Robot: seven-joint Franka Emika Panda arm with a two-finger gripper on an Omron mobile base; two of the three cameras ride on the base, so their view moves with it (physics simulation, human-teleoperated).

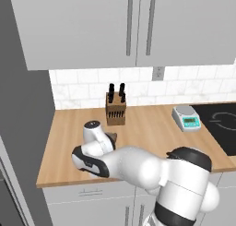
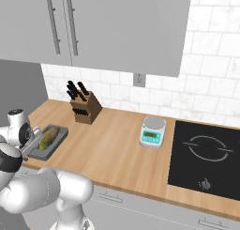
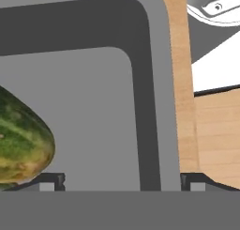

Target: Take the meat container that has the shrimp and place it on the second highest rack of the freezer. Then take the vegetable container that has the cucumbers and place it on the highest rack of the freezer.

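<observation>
The vegetable container is a shallow grey tray on the wooden counter's left end, with cucumbers lying in it. In the hand view its rim runs up between my fingertips and one green cucumber lies at the left. My gripper is open and straddles that wall near a corner: one fingertip is inside the tray and the other is outside over the counter. From the left base view my hand covers most of the tray. The meat container with the shrimp and the freezer racks are out of view.
A knife block stands behind the tray against the tiled wall. A small kitchen scale sits mid-counter and a black cooktop lies to the right. Grey upper cabinets hang overhead. A tall grey panel borders the counter's left end.
</observation>
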